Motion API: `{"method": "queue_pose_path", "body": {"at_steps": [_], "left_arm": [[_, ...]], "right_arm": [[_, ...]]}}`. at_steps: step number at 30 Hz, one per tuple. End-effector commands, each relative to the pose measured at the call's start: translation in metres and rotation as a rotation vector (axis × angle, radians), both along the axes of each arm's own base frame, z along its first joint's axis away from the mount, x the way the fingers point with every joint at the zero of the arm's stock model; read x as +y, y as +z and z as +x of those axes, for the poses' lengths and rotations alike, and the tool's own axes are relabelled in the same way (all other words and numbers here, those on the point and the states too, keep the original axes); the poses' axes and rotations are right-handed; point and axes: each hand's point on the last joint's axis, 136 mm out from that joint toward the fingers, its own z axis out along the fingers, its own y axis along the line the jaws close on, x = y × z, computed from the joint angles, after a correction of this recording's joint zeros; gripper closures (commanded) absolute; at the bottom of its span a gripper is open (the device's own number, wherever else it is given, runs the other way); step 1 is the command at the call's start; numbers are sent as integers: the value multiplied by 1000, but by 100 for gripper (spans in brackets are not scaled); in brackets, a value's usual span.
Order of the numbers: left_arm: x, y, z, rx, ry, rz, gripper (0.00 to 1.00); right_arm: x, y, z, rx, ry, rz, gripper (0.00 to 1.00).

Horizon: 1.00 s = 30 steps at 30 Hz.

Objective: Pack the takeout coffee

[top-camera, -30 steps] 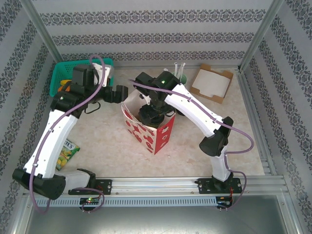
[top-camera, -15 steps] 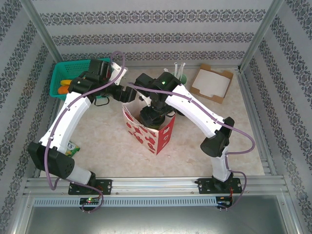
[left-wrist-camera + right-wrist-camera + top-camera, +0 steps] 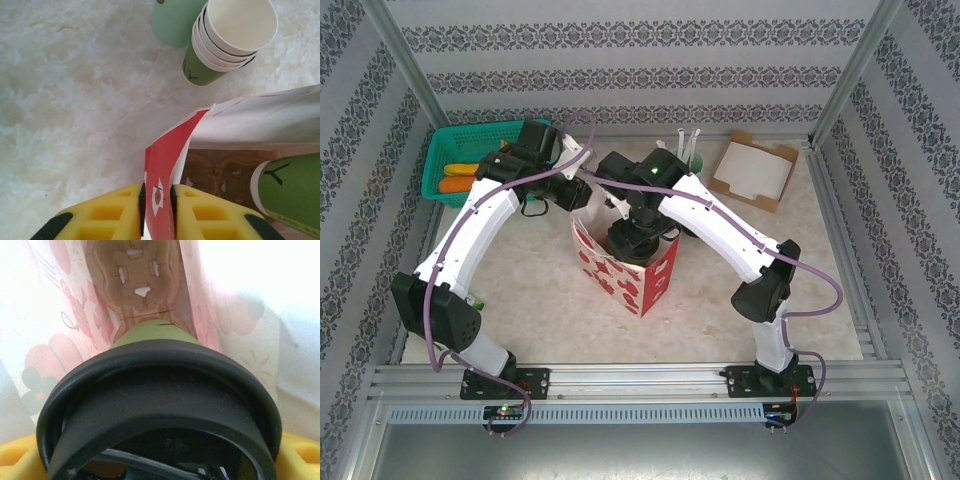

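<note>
- The left pincer (image 3: 157, 197) is seen clamped narrowly on the red rim of the paper bag (image 3: 167, 145).
- The takeout coffee (image 3: 150, 370) is gripped just below its black lid by the right pincer (image 3: 160, 457), spread wide, and is held inside the bag.
- A stack of paper cups (image 3: 227, 42) is seen standing on the desk (image 3: 75, 100) just beyond the bag.

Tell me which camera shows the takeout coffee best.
Right wrist: the takeout coffee, black lid and green wall, sits close up inside the bag. Left wrist catches part of its green side. From above, the right arm hides it.
</note>
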Motion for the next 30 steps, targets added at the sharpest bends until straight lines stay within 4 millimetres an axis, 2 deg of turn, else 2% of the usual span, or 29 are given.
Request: {"method": "queue_pose_path", "body": {"at_steps": [1,9,17,22,30], "left_arm": [[7,13,10,-59,44,36,100],[19,23,12,-103,94,76,100],[12,52,10,-114,142,-27,100],[25,67,12,-174,209,-40,100],[16,35,3,-81,145,-45,100]], "right_arm": [[-38,-2,-36,122,11,-166,52],[-34,-7,-43,140,21,-180,53],[-34,-16,-50,164,40,-216,53],[-34,-19,-51,173,48,-223,53],[-25,-15,-39,142,40,-192,53]]}}
